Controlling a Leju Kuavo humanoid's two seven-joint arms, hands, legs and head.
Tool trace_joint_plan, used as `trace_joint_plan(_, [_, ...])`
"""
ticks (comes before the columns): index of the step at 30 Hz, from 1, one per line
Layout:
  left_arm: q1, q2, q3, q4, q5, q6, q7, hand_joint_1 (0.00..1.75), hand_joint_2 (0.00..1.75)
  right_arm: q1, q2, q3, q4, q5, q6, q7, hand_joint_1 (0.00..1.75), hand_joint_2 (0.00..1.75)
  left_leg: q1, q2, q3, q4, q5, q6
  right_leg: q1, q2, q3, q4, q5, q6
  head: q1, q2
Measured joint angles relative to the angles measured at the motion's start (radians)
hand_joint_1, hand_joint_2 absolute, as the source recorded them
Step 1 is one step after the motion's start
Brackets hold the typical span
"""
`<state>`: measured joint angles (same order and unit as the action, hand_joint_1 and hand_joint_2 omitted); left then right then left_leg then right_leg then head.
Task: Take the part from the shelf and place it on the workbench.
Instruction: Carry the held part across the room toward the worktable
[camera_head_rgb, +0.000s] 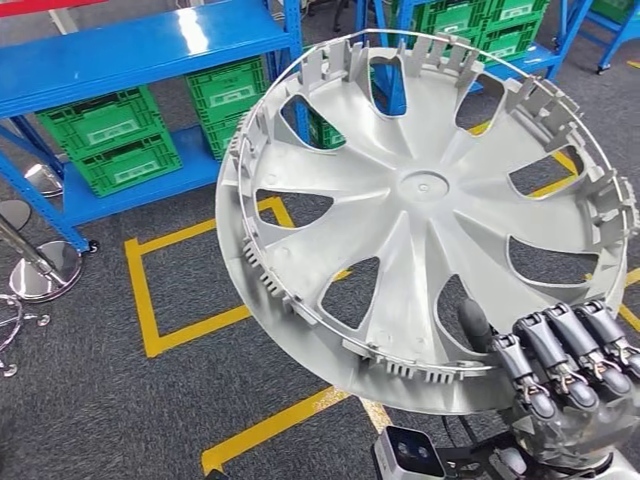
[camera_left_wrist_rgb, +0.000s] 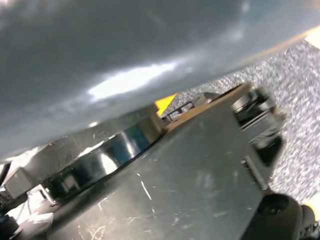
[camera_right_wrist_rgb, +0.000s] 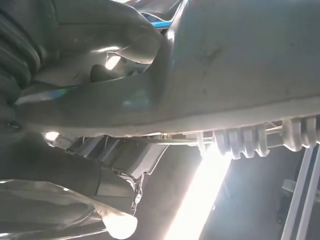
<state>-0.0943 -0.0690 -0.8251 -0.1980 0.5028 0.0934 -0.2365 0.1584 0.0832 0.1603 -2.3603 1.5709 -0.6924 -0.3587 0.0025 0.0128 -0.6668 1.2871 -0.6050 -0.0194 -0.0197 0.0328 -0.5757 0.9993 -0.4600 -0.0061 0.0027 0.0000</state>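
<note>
Head view has the silver wheel cover (camera_head_rgb: 423, 215) filling the centre and right of the frame, tilted, its ribbed inner side facing the camera. At the lower right the right hand (camera_head_rgb: 562, 365) grips its near rim, dark fingers (camera_head_rgb: 573, 345) curled over the edge. Behind it, in the upper left, a blue shelf (camera_head_rgb: 136, 50) carries green crates (camera_head_rgb: 109, 140), with yellow floor tape (camera_head_rgb: 147, 300) on grey carpet below. Whether the left hand is open or closed cannot be told from the blurred left wrist view.
</note>
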Motion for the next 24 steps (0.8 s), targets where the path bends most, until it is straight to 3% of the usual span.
trace_joint_plan(2, [0.0,0.0,0.0,0.0,0.0,-0.004,0.0,0.0,0.0,0.002,0.002,-0.001,0.002,0.0,0.0,-0.005,1.75,1.75,0.002,-0.013,0.05,-0.098,0.064,0.006,0.0,0.025,0.0,0.001,0.003,0.004,0.0,0.0])
trace_joint_plan(4, [-0.001,0.001,0.0,0.0,0.0,-0.006,0.0,0.0,0.0,0.003,0.003,-0.002,0.002,0.0,0.0,-0.007,1.75,1.75,0.004,-0.053,0.114,-0.232,0.115,0.014,0.001,0.047,-0.003,0.003,0.006,0.011,0.0,0.0])
trace_joint_plan(6, [-0.001,0.001,0.0,0.0,0.0,-0.006,0.0,0.0,0.0,0.005,0.005,-0.004,0.002,0.0,0.0,-0.009,1.75,1.75,0.003,-0.074,0.136,-0.285,0.122,0.019,-0.001,0.066,-0.012,0.004,0.012,0.023,0.0,0.0])
trace_joint_plan(8, [-0.003,-0.001,0.0,0.0,0.0,-0.004,0.0,0.0,0.0,0.01,0.005,-0.006,0.002,0.0,0.0,-0.01,1.75,1.75,0.002,-0.058,0.136,-0.291,0.127,0.027,-0.005,0.077,-0.021,0.003,0.017,0.037,0.0,0.0])
trace_joint_plan(10, [-0.004,-0.006,0.001,0.0,0.002,0.005,-0.001,0.0,0.0,0.015,0.005,-0.008,0.001,0.0,0.0,-0.01,1.75,1.75,0.004,-0.037,0.136,-0.3,0.135,0.041,-0.003,0.041,-0.045,0.037,-0.007,0.046,0.004,0.0])
trace_joint_plan(12, [-0.001,-0.012,0.001,0.0,0.003,0.016,-0.002,0.0,0.0,0.018,0.005,-0.008,0.001,-0.001,0.0,-0.01,1.75,1.75,0.003,-0.013,0.133,-0.304,0.139,0.049,0.0,-0.01,-0.103,0.155,-0.072,0.051,0.011,0.0])
trace_joint_plan(14, [0.004,-0.017,0.001,0.0,0.005,0.023,-0.002,0.0,0.0,0.019,0.005,-0.009,0.002,-0.001,0.0,-0.009,1.75,1.75,-0.001,0.013,0.128,-0.302,0.139,0.05,-0.001,-0.025,-0.16,0.282,-0.124,0.055,0.015,0.0])
trace_joint_plan(15, [0.006,-0.018,0.001,0.0,0.006,0.025,-0.003,0.0,0.0,0.021,0.005,-0.009,0.002,-0.001,0.0,-0.008,1.75,1.75,-0.002,0.026,0.127,-0.302,0.14,0.051,-0.001,-0.027,-0.164,0.302,-0.125,0.057,0.015,0.0])
trace_joint_plan(16, [0.006,-0.02,0.001,0.0,0.007,0.026,-0.003,0.0,0.0,0.022,0.005,-0.01,0.002,-0.001,0.0,-0.007,1.75,1.75,-0.003,0.038,0.127,-0.301,0.139,0.05,0.0,-0.03,-0.146,0.278,-0.107,0.056,0.015,0.0])
trace_joint_plan(17, [0.006,-0.022,0.001,0.0,0.008,0.027,-0.004,0.0,0.0,0.023,0.005,-0.011,0.002,-0.001,0.0,-0.005,1.75,1.75,-0.003,0.049,0.127,-0.3,0.138,0.049,0.0,-0.04,-0.106,0.214,-0.076,0.055,0.015,0.0])
trace_joint_plan(19, [0.005,-0.025,0.001,0.0,0.009,0.027,-0.006,0.0,0.0,0.024,0.005,-0.011,0.002,-0.001,0.0,-0.001,1.75,1.75,-0.008,0.067,0.129,-0.296,0.134,0.042,0.003,-0.084,-0.019,0.067,-0.034,0.047,0.015,0.0])
trace_joint_plan(20, [0.005,-0.026,0.001,0.0,0.009,0.027,-0.007,0.0,0.0,0.024,0.005,-0.011,0.001,-0.001,0.0,0.0,1.75,1.75,-0.011,0.074,0.129,-0.293,0.132,0.038,0.006,-0.098,0.007,0.022,-0.026,0.041,0.014,0.0])
trace_joint_plan(21, [0.005,-0.026,0.001,0.0,0.009,0.027,-0.008,0.0,0.0,0.024,0.005,-0.012,0.001,-0.001,0.0,0.001,1.75,1.75,-0.014,0.081,0.13,-0.291,0.131,0.033,0.008,-0.105,0.016,0.006,-0.027,0.035,0.014,0.0])
trace_joint_plan(23, [0.005,-0.026,0.002,0.0,0.009,0.027,-0.009,0.0,0.0,0.025,0.005,-0.012,-0.001,-0.001,0.0,0.002,1.75,1.75,-0.015,0.096,0.131,-0.29,0.13,0.024,0.009,-0.082,0.013,0.006,-0.021,0.022,0.012,0.0])
trace_joint_plan(24, [0.005,-0.027,0.002,0.0,0.009,0.028,-0.009,0.0,0.0,0.025,0.005,-0.012,-0.001,-0.001,0.0,0.002,1.75,1.75,-0.013,0.091,0.13,-0.284,0.123,0.019,0.008,-0.073,0.011,0.006,-0.018,0.016,0.011,0.0])
